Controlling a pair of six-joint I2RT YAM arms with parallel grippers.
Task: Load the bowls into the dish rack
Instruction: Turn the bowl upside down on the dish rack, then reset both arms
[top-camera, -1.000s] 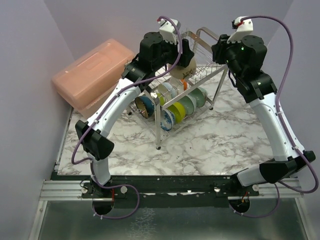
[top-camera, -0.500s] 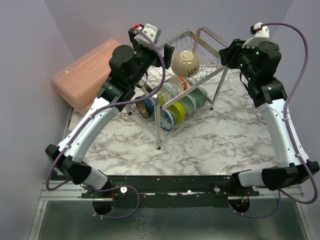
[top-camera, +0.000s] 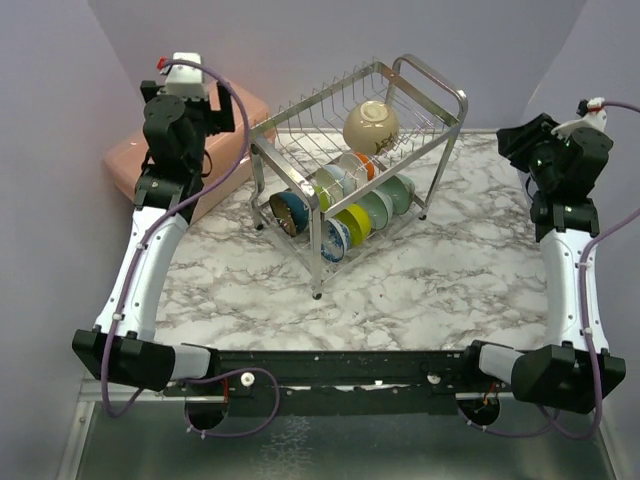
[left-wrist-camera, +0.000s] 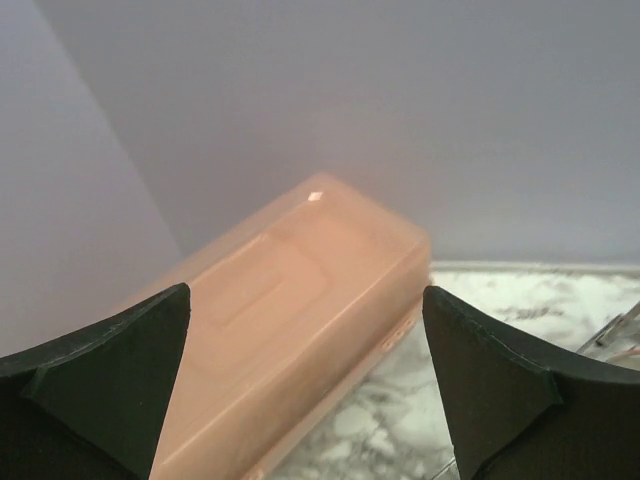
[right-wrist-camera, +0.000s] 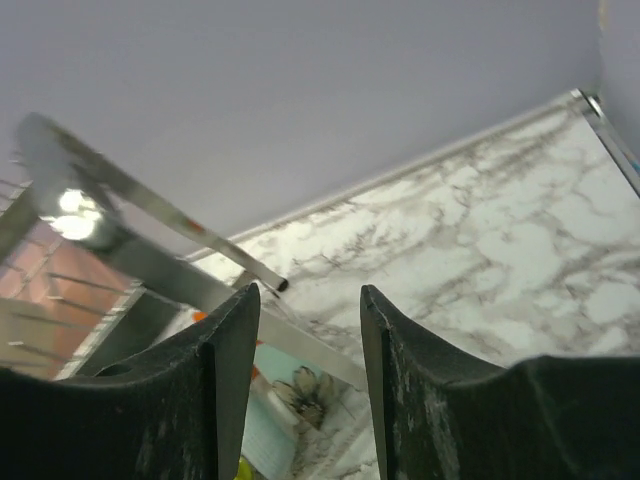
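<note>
The dish rack (top-camera: 438, 152) stands mid-table, a two-tier chrome wire frame. A cream bowl (top-camera: 371, 125) lies on its side in the upper tier. Several bowls (top-camera: 345, 205) in blue, yellow, green and white stand on edge in the lower tier. My left gripper (left-wrist-camera: 305, 292) is raised at the far left above the pink box, open wide and empty. Off the rack's right end, my right gripper (right-wrist-camera: 309, 290) is open with nothing between its fingers. Past it I see a rack bar (right-wrist-camera: 150, 260) and a mint flowered bowl (right-wrist-camera: 300, 395).
A pink plastic lidded box (top-camera: 225, 130) lies at the back left by the wall, directly under the left gripper (top-camera: 190, 112). Lilac walls close in the back and both sides. Marble table (top-camera: 430, 280) runs in front of the rack.
Both arms drew back from the rack's upper tier, left to the far left, right to the far right. The cream bowl stays in the upper tier. Both grippers opened wider.
</note>
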